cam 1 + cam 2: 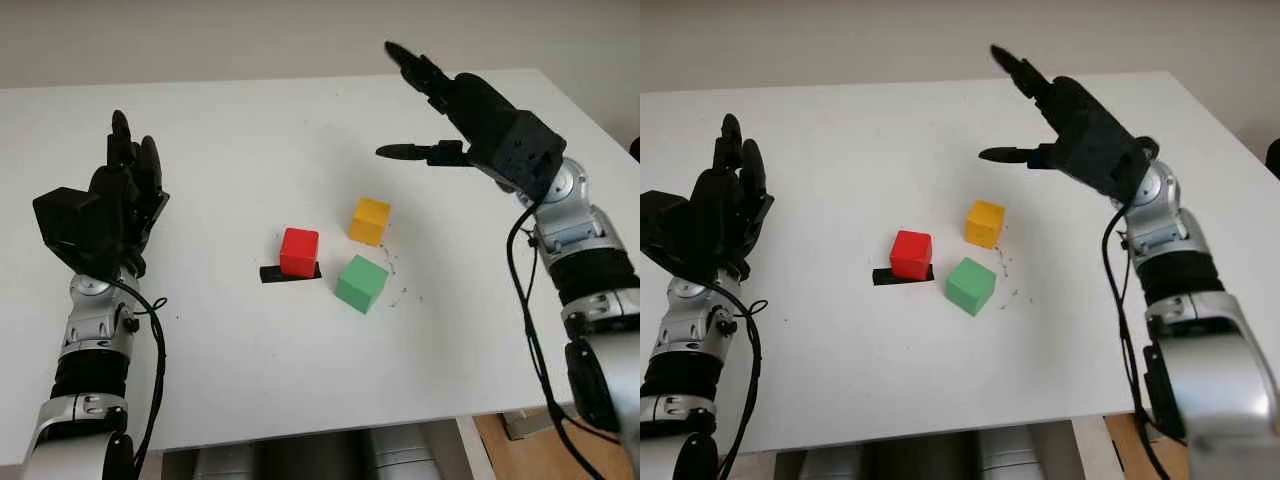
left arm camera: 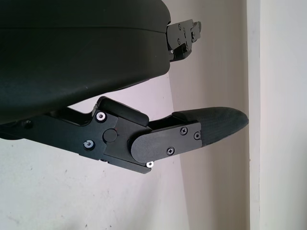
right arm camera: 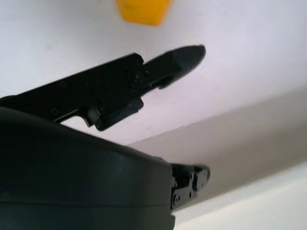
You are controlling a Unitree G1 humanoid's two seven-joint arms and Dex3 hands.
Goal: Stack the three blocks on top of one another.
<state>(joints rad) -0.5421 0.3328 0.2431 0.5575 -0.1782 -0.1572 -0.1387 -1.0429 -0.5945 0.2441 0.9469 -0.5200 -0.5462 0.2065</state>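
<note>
Three blocks sit near the middle of the white bench, none stacked on another. The red block stands on a small black patch that shows beside and in front of it. The green block lies just to the right of the red one and a little nearer the robot, turned at an angle, with a narrow gap between them. The yellow block sits farther back, behind the green block and to the right of the red one, apart from both. A scatter of tiny dark specks marks the bench to the right of the green block. The right hand hangs in the air above the far right part of the bench, behind and to the right of the yellow block, open and holding nothing; in the right wrist view the yellow block appears beyond one finger. The left hand is raised over the left side of the bench, well apart from the blocks, open and holding nothing.
</note>
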